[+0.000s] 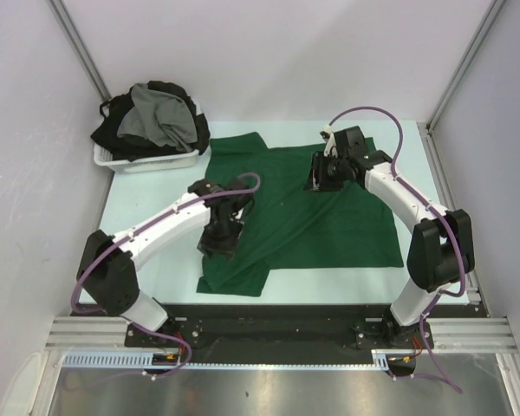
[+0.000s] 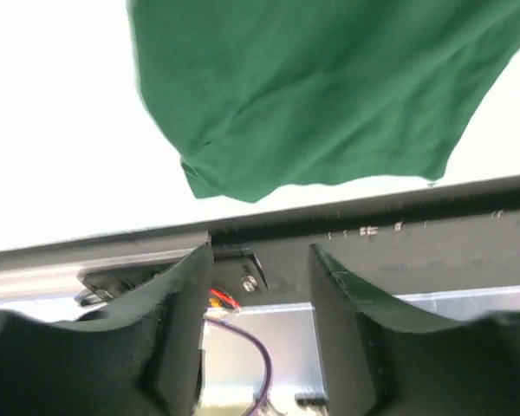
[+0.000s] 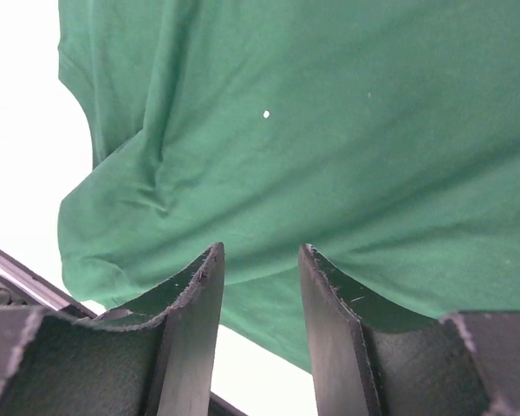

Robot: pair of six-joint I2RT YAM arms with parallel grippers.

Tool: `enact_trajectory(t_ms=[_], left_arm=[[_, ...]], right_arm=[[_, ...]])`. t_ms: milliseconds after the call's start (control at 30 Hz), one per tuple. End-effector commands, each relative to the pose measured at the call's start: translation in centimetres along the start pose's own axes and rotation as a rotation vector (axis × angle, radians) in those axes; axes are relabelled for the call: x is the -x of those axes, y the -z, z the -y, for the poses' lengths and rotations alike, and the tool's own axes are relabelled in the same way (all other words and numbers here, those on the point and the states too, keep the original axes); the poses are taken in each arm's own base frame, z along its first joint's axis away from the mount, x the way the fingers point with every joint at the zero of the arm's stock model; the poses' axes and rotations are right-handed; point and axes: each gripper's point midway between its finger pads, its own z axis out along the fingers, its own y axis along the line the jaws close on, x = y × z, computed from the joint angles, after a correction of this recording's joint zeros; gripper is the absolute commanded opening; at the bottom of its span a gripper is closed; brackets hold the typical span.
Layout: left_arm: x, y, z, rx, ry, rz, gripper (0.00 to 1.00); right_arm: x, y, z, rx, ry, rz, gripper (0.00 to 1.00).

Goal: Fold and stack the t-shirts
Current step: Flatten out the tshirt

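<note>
Left tool and right tool gape empty over the green shirt. Limp, light cotton; I'd pinch corners.

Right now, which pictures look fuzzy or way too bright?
Left wrist view: the green t-shirt looks soft and blurry, and the table beside it is washed out white. Right wrist view: the table is blown out too, but the shirt's folds show clearly. Top view: evenly lit and sharp.
</note>
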Motion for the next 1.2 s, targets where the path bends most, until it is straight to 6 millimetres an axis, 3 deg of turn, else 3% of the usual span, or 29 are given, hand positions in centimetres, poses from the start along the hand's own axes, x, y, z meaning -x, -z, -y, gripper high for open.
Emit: enact_trajectory(t_ms=[0, 133, 200, 367, 467, 500, 567, 600, 633, 667, 700, 733, 867, 1167], left_arm=[[3.2, 2.2, -1.0, 0.092, -0.011, 0.106, 0.62], [6.0, 2.8, -1.9, 0.16, 0.007, 0.207, 0.75], [8.1, 1.8, -2.1, 0.185, 0.02, 0.245, 0.74], [12.7, -1.8, -2.6, 0.193, 0.066, 0.258, 0.65], [17.0, -3.5, -4.1, 0.213, 0.113, 0.312, 0.61], [18.6, -3.1, -4.3, 0.213, 0.129, 0.341, 0.59], [20.4, -4.5, -5.3, 0.232, 0.147, 0.339, 0.51], [22.0, -3.9, -5.3, 0.221, 0.159, 0.372, 0.47], [22.8, -3.9, -5.4, 0.215, 0.157, 0.385, 0.31], [24.2, -3.9, -5.5, 0.209, 0.166, 0.408, 0.24], [24.8, -3.8, -5.6, 0.209, 0.171, 0.416, 0.16], [25.4, -3.8, -5.8, 0.21, 0.174, 0.422, 0.0], [27.1, -4.5, -5.9, 0.21, 0.171, 0.435, 0.0], [27.0, -7.9, -8.9, 0.228, 0.214, 0.372, 0.0]], right_arm=[[1.6, 0.6, -0.8, 0.027, 0.025, 0.033, 0.46], [1.5, 0.8, -0.6, 0.023, 0.027, 0.037, 0.46], [1.4, 0.8, -0.6, 0.021, 0.027, 0.034, 0.46], [1.9, 1.1, 0.1, -0.012, 0.036, 0.054, 0.45], [2.5, 1.3, 0.4, -0.036, 0.04, 0.064, 0.44], [2.4, 1.3, 0.4, -0.04, 0.043, 0.06, 0.44], [2.5, 1.6, 0.8, -0.057, 0.044, 0.061, 0.44], [2.5, 1.6, 0.9, -0.059, 0.045, 0.062, 0.43], [2.4, 1.8, 1.3, -0.068, 0.038, 0.06, 0.43], [2.2, 1.8, 1.5, -0.072, 0.035, 0.057, 0.43], [2.1, 1.8, 1.6, -0.072, 0.036, 0.054, 0.42], [1.9, 1.8, 1.8, -0.081, 0.033, 0.051, 0.42], [2.2, 1.8, 2.3, -0.09, 0.028, 0.053, 0.42], [2.6, 1.7, 3.2, -0.115, 0.018, 0.053, 0.42]])
